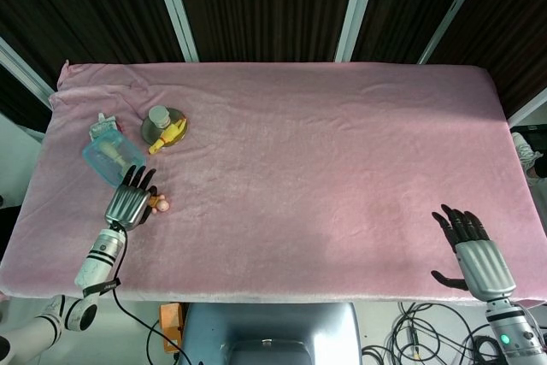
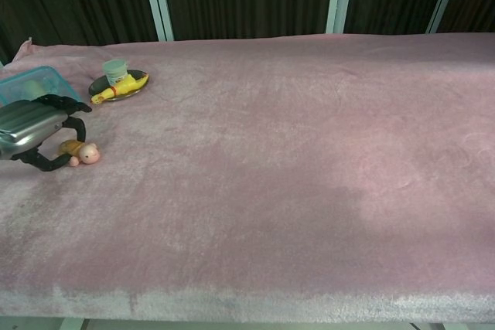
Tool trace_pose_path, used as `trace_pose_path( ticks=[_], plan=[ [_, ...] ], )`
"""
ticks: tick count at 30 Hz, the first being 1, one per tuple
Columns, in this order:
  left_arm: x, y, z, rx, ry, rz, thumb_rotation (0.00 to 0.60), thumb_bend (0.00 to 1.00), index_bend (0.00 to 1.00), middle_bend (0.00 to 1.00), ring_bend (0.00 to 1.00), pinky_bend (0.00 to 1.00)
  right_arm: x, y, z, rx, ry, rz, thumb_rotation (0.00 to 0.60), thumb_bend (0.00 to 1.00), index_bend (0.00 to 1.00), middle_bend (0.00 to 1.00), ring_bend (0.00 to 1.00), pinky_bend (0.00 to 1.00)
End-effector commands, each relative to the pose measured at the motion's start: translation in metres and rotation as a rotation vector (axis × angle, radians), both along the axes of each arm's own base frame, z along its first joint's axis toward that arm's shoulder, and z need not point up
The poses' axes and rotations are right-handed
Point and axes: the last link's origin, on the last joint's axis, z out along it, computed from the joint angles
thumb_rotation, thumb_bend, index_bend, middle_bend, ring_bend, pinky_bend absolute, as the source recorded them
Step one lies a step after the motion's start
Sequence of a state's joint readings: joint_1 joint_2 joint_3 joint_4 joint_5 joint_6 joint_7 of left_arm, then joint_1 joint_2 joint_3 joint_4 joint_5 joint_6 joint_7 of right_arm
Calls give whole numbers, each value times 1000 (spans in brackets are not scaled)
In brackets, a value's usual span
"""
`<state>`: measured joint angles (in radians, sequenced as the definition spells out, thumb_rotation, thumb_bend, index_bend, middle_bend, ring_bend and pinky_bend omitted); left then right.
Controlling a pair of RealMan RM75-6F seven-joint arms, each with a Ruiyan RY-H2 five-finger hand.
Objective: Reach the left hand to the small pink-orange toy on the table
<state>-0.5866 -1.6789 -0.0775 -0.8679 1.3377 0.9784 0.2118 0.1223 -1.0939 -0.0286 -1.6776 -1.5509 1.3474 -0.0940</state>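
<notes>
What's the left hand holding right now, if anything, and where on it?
Cannot tell. The left hand curls over the small pink-orange toy lying on the table; no closed grip shows. The right hand is empty.
</notes>
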Motion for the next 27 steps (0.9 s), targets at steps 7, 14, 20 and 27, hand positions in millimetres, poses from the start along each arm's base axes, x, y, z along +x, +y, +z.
trace_pose_path(
  ticks=[7,14,20,27],
  plan=[
    [11,-41,33,-22,-181,-9,600,368,7,0,0,0,2,1,-3,19,10,8,600,252,0,0,0,0],
    [-5,-166,101,-46,-326,51,600,365,0,0,0,0,2,4,0,-4,0,10,600,252,0,0,0,0],
    [-15,-214,122,-17,-368,47,600,366,0,0,0,0,4,3,-3,-5,5,19,600,252,0,0,0,0],
    [-14,-212,125,44,-390,6,600,373,0,0,0,0,6,3,-4,-5,1,26,600,252,0,0,0,0]
  ],
)
